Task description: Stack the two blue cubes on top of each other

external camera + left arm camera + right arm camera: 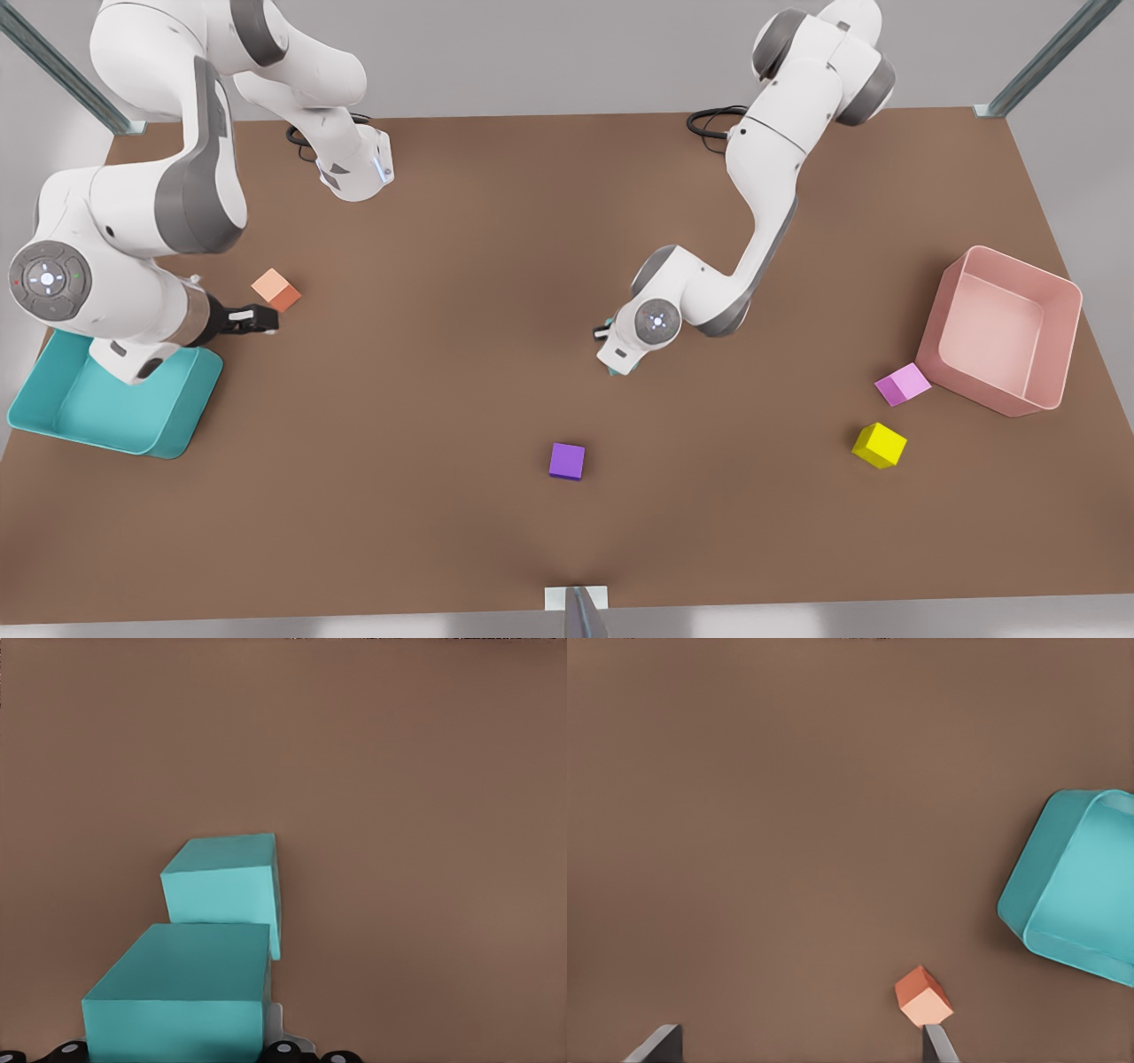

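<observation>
Fingers [275, 1022] of the left gripper [610, 361] appear to be clenching the near teal cube [182, 992]. A pale finger edge is showing tight against the cube's side, though the contact on its other side is hidden. In the front view this gripper is hanging low over the middle of the brown table [443, 248], with a sliver of teal peeking out beneath it. The far teal cube [226, 886] is sitting on the table just beyond the held one. The two are overlapping in the left wrist view, and I cannot tell whether they are touching.

The right gripper [257, 319] is waiting at the front view's left with its fingers spread wide and holding nothing. It is sitting just beside the orange cube [276, 290] and above the teal tray [182, 416]. The purple cube [567, 461] is lying well apart from both arms.

Both teal cubes look plain, matte and rigid, so they are probably light, unlikely to deform, and not especially slippery. Flat opposite side faces are the natural place to pinch, squarely and near mid-height, leaving the bottom face free. I judge that the held cube is being brought over its twin. The next step calls for lining up the edges before lowering, since an offset placement could tip it off.
</observation>
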Controlling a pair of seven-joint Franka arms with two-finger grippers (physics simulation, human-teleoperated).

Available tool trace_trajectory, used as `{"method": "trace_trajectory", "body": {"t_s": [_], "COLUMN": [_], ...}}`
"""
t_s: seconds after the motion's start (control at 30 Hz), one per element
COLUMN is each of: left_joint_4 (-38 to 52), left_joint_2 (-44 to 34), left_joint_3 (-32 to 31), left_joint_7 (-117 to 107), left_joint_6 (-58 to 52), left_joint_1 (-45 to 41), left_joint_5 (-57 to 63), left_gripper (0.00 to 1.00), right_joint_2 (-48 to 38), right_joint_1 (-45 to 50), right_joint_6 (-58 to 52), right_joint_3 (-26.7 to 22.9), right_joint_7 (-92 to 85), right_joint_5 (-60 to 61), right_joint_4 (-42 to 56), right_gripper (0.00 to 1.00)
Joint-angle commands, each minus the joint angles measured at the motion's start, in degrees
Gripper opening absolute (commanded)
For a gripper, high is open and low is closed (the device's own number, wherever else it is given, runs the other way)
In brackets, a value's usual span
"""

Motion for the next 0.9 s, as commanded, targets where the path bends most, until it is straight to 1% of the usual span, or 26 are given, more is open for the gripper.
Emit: {"method": "trace_trajectory", "body": {"t_s": [0.0, 0.2, 0.4, 0.47, 0.7, 0.73, 0.77, 0.87], "left_joint_4": [0.15, 2.08, 2.17, 2.17, 1.99, 1.99, 1.99, 1.99], "left_joint_2": [0.11, 0.81, 1.60, 1.60, 2.04, 2.04, 2.13, 2.13], "left_joint_3": [-0.01, 0.26, 0.26, 0.26, 0.17, 0.17, 0.17, 0.17], "left_joint_7": [-7.43, -7.70, -7.70, -7.70, -7.79, -7.79, -7.70, -7.70], "left_joint_6": [1.01, 1.71, 3.56, 3.65, 3.47, 3.47, 3.47, 3.47], "left_joint_1": [0.01, 0.27, 0.36, 0.63, 0.63, 0.63, 0.63, 0.63], "left_joint_5": [0.03, 0.64, 0.82, 2.75, 2.14, 2.14, 2.23, 2.23], "left_gripper": [0.69, 0.69, 0.69, 0.69, 0.69, 0.74, 1.00, 1.00], "right_joint_2": [0.00, 0.09, 0.09, 0.09, 0.17, 0.17, 0.17, 0.17], "right_joint_1": [0.23, 0.76, 0.85, 0.85, 1.20, 1.20, 1.20, 1.20], "right_joint_6": [-0.18, -0.53, -0.62, -0.62, -0.97, -0.97, -0.97, -0.97], "right_joint_3": [0.12, 0.03, 0.03, 0.12, 0.03, 0.03, 0.03, 0.03], "right_joint_7": [0.61, 0.52, 0.52, 0.52, 0.52, 0.52, 0.52, 0.52], "right_joint_5": [-1.21, -1.21, -1.57, -1.48, -1.83, -1.83, -1.92, -1.83], "right_joint_4": [0.45, 0.36, 0.36, 0.27, 0.27, 0.27, 0.19, 0.19], "right_gripper": [1.00, 1.00, 1.00, 1.00, 1.00, 1.00, 1.00, 1.00]}}
